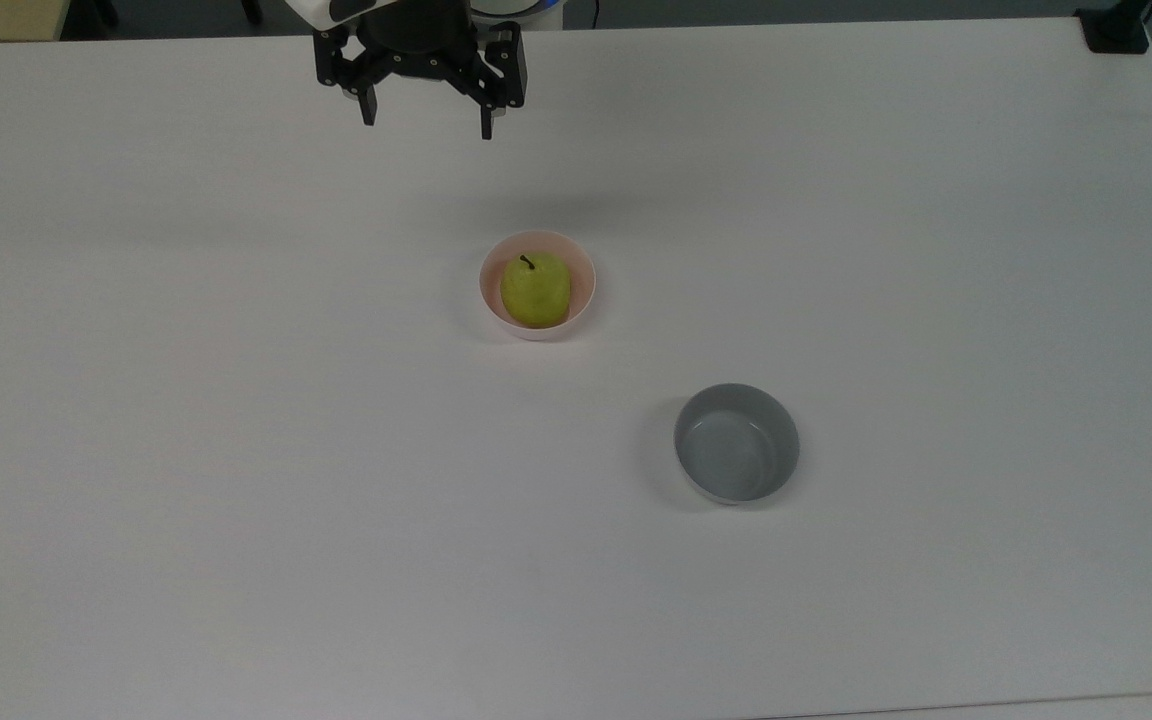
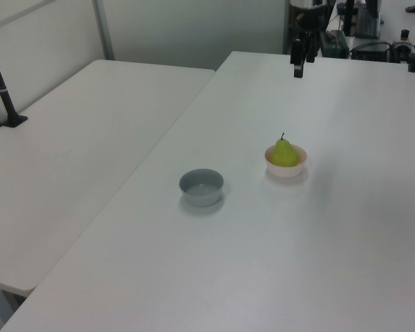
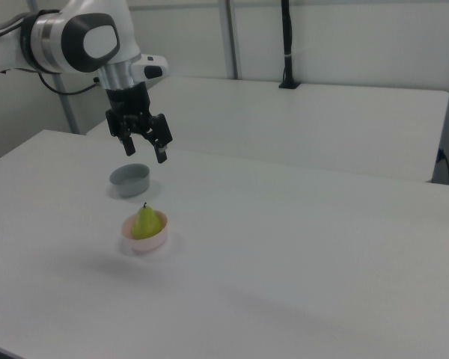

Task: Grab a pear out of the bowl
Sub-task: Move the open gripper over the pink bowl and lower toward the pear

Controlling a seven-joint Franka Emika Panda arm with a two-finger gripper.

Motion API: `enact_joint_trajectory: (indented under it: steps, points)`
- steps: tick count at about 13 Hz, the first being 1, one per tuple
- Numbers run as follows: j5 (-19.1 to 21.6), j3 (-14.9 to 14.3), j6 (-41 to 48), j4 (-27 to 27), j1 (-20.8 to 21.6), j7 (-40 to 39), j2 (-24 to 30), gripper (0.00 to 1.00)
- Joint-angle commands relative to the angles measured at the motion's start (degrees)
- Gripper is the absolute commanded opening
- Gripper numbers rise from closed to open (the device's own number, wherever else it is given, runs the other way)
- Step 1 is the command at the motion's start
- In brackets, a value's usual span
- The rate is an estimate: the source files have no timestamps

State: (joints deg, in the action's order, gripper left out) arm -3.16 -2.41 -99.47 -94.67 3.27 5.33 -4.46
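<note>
White table (image 1: pixel 236 450) – pear (image 1: pixel 535 289) in pink bowl (image 1: pixel 584 290).

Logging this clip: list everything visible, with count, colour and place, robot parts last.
pear: one, yellow-green with a dark stem, sitting in the pink bowl.
pink bowl: one, pale pink, near the middle of the white table.
grey bowl: one, grey, nothing inside, apart from the pink bowl, toward the top view's lower right.
white table: one, white, carries both bowls.
second table: one, white, beside the first, behind it in the right view.
black post: one, standing on the second table's far edge.
arm: one, white and black.
gripper: one, black, fingers open, above the table, well short of the pear.
</note>
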Motion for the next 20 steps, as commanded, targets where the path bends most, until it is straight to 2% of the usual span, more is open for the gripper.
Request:
enact_joint_trajectory:
  steps: [1, 6, 11, 15, 18, 20]
  points:
    - [0.3, -0.5, 0.9, -0.7, 0.3, 0.2, 1.3, 1.00]
    - [0.2, -0.5, 0.8, -0.8, 0.4, 0.2, 1.3, 1.00]
    - [-0.1, 0.1, -0.3, -3.1, 0.7, -0.7, 1.3, 1.00]
    - [-0.2, 0.9, -1.6, -6.0, 1.3, -7.9, 0.4, 1.00]
    - [-0.3, 2.9, -8.3, -11.5, 1.4, -13.0, -0.1, 1.00]
    - [-0.4, 3.0, -11.3, -12.5, 3.0, -15.1, -2.6, 1.00]
